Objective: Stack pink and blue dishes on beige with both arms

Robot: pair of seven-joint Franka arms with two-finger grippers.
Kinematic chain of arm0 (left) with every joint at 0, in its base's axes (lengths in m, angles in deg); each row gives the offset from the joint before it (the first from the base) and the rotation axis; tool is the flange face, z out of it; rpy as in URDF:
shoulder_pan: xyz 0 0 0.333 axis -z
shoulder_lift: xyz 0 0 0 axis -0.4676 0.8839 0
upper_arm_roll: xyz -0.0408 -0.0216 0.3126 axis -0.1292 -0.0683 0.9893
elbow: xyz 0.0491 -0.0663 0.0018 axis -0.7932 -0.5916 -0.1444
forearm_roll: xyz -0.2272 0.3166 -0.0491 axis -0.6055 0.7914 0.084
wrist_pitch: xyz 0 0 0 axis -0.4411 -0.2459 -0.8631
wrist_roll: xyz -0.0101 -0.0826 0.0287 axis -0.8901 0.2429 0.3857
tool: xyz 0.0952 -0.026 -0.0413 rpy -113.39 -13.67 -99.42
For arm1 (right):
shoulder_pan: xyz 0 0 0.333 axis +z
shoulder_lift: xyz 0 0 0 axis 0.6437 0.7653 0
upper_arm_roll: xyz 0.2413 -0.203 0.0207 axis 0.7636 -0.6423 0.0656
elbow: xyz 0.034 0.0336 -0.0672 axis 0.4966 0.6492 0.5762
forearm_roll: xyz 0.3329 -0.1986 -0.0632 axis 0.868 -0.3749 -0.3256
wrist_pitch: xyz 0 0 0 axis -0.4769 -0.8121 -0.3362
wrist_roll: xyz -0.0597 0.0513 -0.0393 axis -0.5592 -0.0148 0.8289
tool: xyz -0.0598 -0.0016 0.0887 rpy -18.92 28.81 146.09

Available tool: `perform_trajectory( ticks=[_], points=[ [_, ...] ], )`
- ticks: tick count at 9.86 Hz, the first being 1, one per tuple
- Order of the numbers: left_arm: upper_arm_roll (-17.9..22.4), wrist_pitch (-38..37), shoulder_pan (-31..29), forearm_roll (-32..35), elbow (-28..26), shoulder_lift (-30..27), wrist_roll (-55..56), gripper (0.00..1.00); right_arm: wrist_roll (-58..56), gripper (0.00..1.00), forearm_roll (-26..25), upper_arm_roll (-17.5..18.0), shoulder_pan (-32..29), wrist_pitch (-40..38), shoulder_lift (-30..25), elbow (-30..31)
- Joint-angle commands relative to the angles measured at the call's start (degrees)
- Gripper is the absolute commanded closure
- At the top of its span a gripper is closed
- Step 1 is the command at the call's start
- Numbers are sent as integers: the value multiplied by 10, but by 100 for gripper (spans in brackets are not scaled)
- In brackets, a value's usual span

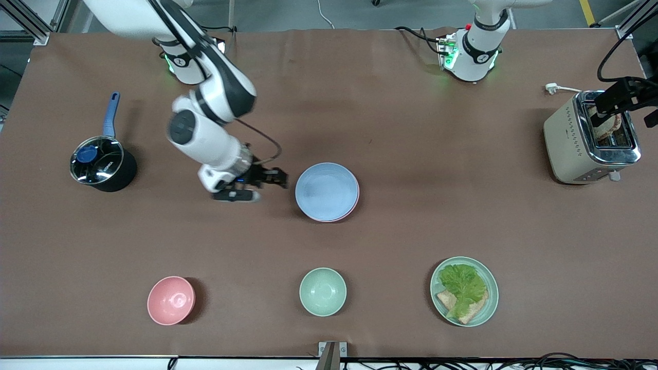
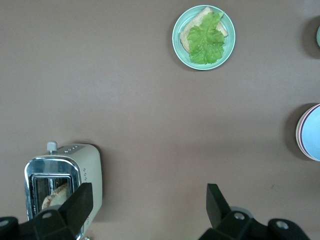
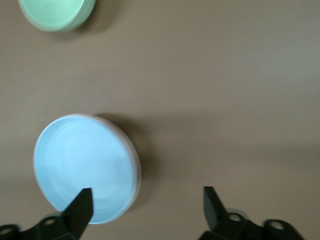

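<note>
The light blue plate (image 1: 326,189) lies on the pale pink plate at mid-table; only the pink plate's rim (image 1: 354,204) shows under it. No beige plate shows in any view. My right gripper (image 1: 271,178) is open with nothing in it, over the bare table beside the stack toward the right arm's end. In the right wrist view the blue plate (image 3: 82,167) lies partly under one fingertip of that gripper (image 3: 147,196). My left gripper (image 1: 623,97) hangs open and holds nothing, high over the toaster. The left wrist view has that gripper (image 2: 148,195) and the stack's edge (image 2: 311,132).
A cream toaster (image 1: 591,139) with bread in a slot stands at the left arm's end. A black pot with a blue handle (image 1: 100,165) sits at the right arm's end. Nearest the front camera are a pink bowl (image 1: 171,300), a mint bowl (image 1: 323,291) and a mint plate with lettuce and bread (image 1: 439,300).
</note>
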Motion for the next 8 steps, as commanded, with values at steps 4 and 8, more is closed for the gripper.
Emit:
perform_trajectory(
  ticks=[4, 8],
  points=[
    [13, -17, 0, -20, -17, 2, 25, 0, -19, 0, -72, -192, -20, -316, -73, -251],
    [11, -16, 4, -13, -19, -3, 30, 0, -250, 0, -56, -255, -47, -457, -120, -290]
  ],
)
